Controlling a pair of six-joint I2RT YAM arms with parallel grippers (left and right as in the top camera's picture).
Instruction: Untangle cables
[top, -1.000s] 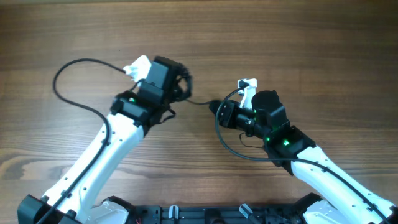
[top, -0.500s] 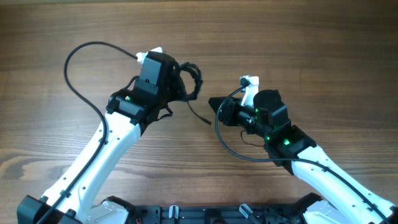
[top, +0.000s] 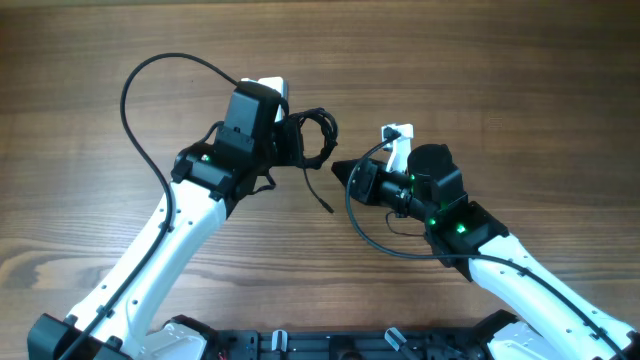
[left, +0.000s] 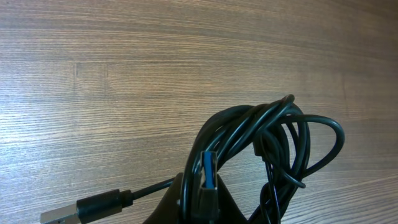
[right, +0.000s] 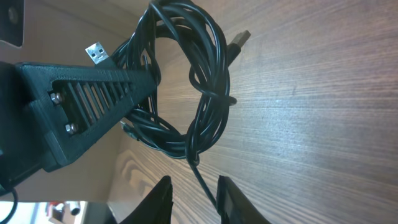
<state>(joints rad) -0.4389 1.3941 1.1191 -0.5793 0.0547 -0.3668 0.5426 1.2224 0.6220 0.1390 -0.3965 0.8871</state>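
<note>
Left fingers clamped on the cables, a knotted bundle at upper centre of overhead frame. Right fingers apart, gripping nothing; one loose tail runs down between them. Since a second ago bundle moved up-right, and that tail, then stretched toward right gripper, now hangs free, so probably no cable separated yet. Blue-tongued USB plug shows; no readable writing or brand
</note>
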